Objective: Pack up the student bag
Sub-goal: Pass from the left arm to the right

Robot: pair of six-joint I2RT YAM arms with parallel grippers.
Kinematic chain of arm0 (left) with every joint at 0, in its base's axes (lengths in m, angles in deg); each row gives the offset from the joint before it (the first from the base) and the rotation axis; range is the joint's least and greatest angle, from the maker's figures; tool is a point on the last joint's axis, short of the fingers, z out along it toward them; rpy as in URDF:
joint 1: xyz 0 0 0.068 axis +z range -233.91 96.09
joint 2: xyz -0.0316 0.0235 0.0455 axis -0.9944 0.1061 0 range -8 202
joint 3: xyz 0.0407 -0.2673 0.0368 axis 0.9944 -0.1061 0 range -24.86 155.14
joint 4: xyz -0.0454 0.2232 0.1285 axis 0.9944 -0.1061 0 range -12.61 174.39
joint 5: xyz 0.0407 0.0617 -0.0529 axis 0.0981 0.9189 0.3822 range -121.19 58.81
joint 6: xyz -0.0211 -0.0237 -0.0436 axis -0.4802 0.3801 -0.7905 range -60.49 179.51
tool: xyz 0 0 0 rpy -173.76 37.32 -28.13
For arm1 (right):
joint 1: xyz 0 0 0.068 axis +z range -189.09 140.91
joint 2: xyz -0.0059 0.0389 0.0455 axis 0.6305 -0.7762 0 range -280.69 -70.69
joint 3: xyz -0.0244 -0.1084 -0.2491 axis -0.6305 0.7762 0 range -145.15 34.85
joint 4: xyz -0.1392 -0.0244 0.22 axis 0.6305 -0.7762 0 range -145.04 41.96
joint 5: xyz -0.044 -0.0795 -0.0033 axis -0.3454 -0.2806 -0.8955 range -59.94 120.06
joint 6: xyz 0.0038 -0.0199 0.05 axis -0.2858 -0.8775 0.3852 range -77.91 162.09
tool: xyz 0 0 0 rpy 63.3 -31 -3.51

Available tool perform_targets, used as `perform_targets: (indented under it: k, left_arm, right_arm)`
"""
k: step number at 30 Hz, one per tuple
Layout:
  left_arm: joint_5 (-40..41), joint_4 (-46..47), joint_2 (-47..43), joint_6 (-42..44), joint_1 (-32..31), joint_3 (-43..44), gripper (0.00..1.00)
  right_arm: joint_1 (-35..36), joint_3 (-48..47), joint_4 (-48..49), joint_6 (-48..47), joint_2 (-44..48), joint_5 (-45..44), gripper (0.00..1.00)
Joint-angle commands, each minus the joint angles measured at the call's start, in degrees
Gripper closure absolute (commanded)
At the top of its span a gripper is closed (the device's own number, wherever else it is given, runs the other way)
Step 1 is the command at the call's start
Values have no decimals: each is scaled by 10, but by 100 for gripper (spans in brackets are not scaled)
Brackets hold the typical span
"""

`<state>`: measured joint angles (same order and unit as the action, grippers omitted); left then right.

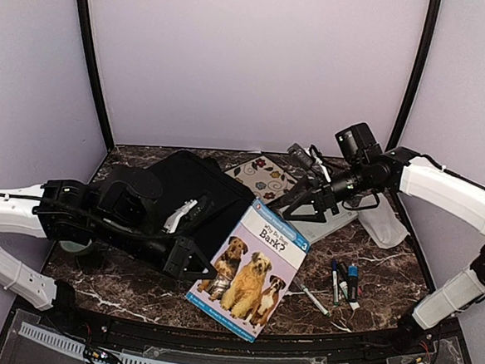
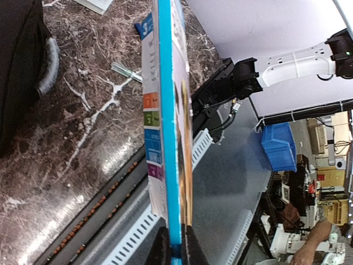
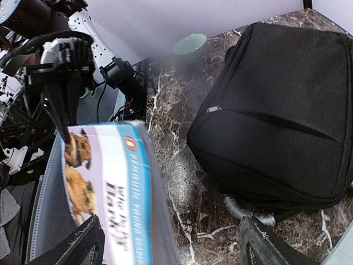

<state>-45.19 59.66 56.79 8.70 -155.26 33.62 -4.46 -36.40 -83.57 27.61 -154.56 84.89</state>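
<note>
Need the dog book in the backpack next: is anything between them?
Nothing loose lies between the book and the backpack. But the left arm, whose claw holds the book, reaches over the backpack, and no opening shows on it.

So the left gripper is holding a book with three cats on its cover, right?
Not cats. The top view shows three dogs on the cover of the book that the left gripper is holding.
</note>
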Motion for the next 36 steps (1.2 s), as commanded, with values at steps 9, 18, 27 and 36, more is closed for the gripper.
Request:
perform_targets:
  k: [9,18,27,36]
  left_arm:
    - [-21,38,51,221,41,49,100]
    - [-14,17,68,250,59,78,100]
    - [-19,6,99,291,92,81,94]
    - [-88,0,242,394,93,182,52]
  right_arm:
    - [7,1,67,-30,-28,88,19]
    - [30,-5,-20,-139,-51,124,52]
    - [32,-19,-129,-217,-45,119,100]
    - [43,-82,-131,-198,-91,84,100]
